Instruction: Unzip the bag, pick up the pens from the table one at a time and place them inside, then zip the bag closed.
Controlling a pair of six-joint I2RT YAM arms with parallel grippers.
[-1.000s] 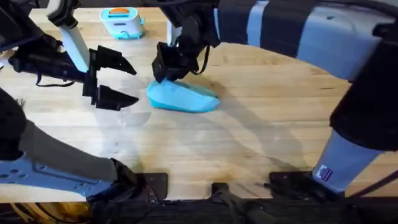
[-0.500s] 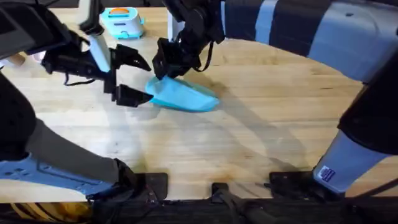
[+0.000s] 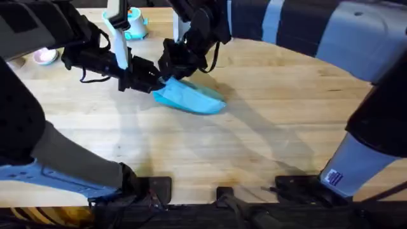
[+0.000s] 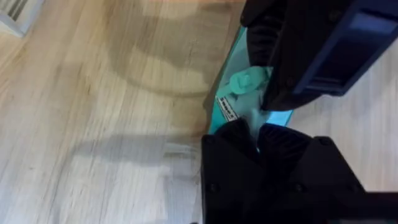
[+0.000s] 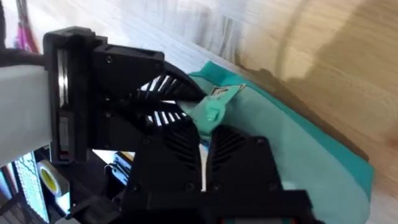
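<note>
Left gripper [image 3: 154, 81] at bag's [image 3: 191, 98] unreadable label [image 4: 227, 109]

We see a light blue bag [image 3: 191, 98] with a teal pull tab [image 4: 244, 83], on a pale wooden worktop [image 3: 267, 133] striped by plank seams; both claws are black.

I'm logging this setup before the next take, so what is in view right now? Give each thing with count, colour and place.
bag: one, light blue, lying on the table just left of centre, both grippers at its left end.
pull tab: one, teal, at that end of the bag.
toy toaster: one, teal with an orange top, far left of the table, partly behind the left arm.
small round object: one, pinkish white, near the table's left edge; too small to identify.
table: one, light wood planks.
left gripper: one, black, shut on the bag's end.
right gripper: one, black, shut at the same end.
</note>
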